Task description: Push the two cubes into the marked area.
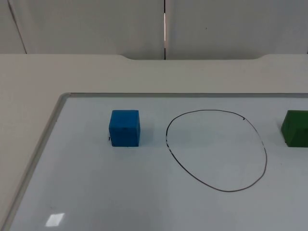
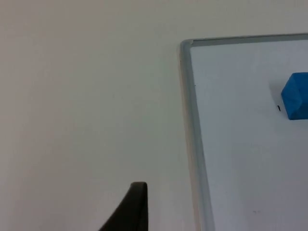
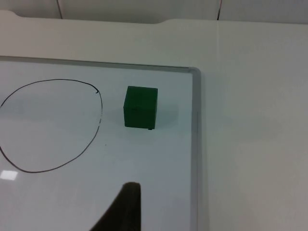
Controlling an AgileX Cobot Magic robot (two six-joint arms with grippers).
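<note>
A blue cube (image 1: pixel 125 128) stands on the whiteboard, left of a hand-drawn black oval (image 1: pixel 216 150). At the board's right side, outside the oval, stands a green cube (image 1: pixel 295 128). Both cubes are apart from the line. My left gripper (image 2: pixel 132 211) hangs over the bare beige table outside the board's left frame, well short of the blue cube (image 2: pixel 296 95). My right gripper (image 3: pixel 126 209) hangs over the board near its right frame, some way before the green cube (image 3: pixel 140 107), with the oval (image 3: pixel 50 125) off to the side.
The whiteboard's metal frame (image 1: pixel 57 108) is a low raised edge around the work area, also seen as the frame (image 2: pixel 186 96) and the frame (image 3: pixel 195 120). Beige table (image 1: pixel 29 82) surrounds it. The grey partition wall (image 1: pixel 96 24) closes the back.
</note>
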